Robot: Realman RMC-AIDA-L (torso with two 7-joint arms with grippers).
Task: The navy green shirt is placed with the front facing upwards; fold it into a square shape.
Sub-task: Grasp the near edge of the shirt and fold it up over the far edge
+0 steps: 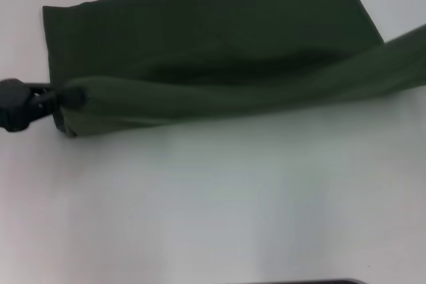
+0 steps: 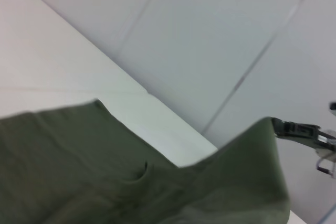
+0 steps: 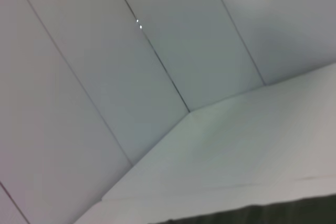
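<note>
In the head view the dark green shirt [image 1: 213,51] lay on the white table [image 1: 213,204] as a long folded band. Its near edge was lifted into a soft sagging roll that ran from the left gripper [image 1: 56,101] away toward the right border. That gripper was clenched on the cloth's left end. The right gripper lay outside this view, though the raised fabric led off toward it.

In the left wrist view the shirt [image 2: 79,161] hung just below the camera. Its far corner peaked upward against the right gripper [image 2: 286,127], whose fingers pinched that corner.

In the right wrist view only a dark strip of shirt [image 3: 283,214] showed against the table [image 3: 236,145] and wall panels [image 3: 105,51].

The cloth looked light, limp and prone to sag between holds. Gripping both ends of one edge therefore seemed the sound way to carry the fold over flat.
</note>
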